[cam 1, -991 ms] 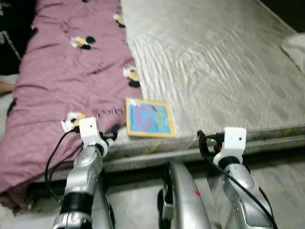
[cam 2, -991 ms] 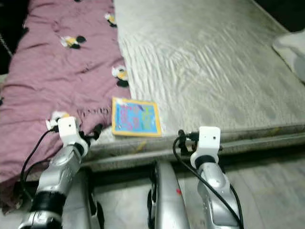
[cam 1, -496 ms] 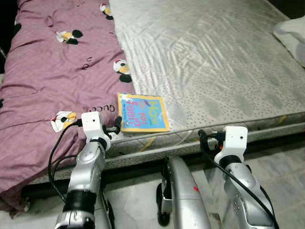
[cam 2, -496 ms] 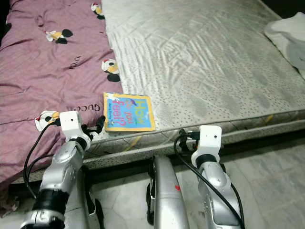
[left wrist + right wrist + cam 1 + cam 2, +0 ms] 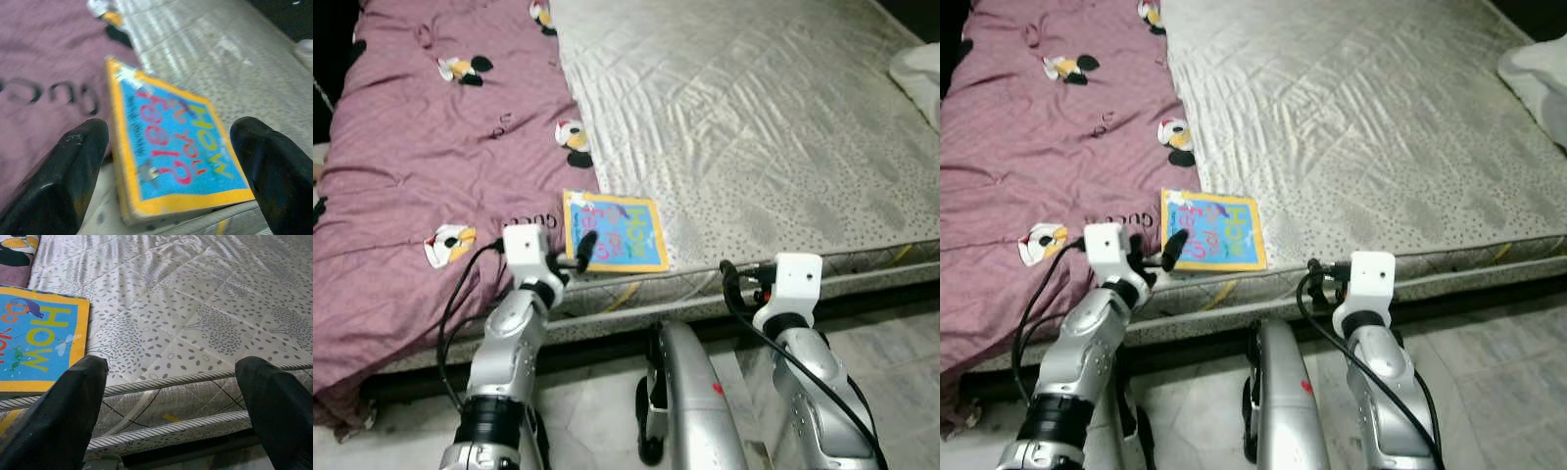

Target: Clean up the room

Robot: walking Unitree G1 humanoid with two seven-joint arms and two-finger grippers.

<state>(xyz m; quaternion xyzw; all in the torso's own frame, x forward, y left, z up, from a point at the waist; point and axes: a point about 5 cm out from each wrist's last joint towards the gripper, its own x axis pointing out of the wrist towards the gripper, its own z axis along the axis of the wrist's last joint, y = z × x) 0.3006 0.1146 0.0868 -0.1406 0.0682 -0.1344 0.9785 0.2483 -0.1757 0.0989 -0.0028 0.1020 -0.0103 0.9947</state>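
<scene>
**Left gripper spread in front of a picture book at the mattress edge**

A blue picture book [image 5: 614, 231] with a yellow border lies flat on the bare mattress [image 5: 773, 127], close to its near edge. Its left side sits just beside the hem of a mauve blanket [image 5: 421, 166] printed with cartoon mouse figures and dark lettering. The blanket covers the left part of the bed and hangs over the near edge. The cover carries large coloured letters; "HOW" can be read in the right wrist view [image 5: 39, 335].

The left gripper [image 5: 578, 252] is raised at the mattress edge, its 2 black fingers [image 5: 73, 171] set wide apart. In the left wrist view the book [image 5: 171, 147] lies between and beyond them, with a gap on each side; that picture is somewhat blurred, and I cannot tell whether either finger touches the cover. In the head views 1 fingertip overlaps the book's near left corner.

The right gripper [image 5: 173, 411] is held in front of the mattress side and to the right of the book. Its fingers [image 5: 279, 406] are also spread wide and hold nothing. They face the quilted, dotted mattress top and its piped edge.

A white cloth [image 5: 920, 73] lies at the far right of the bed. Below the bed frame is a pale marble floor [image 5: 891, 343].
</scene>
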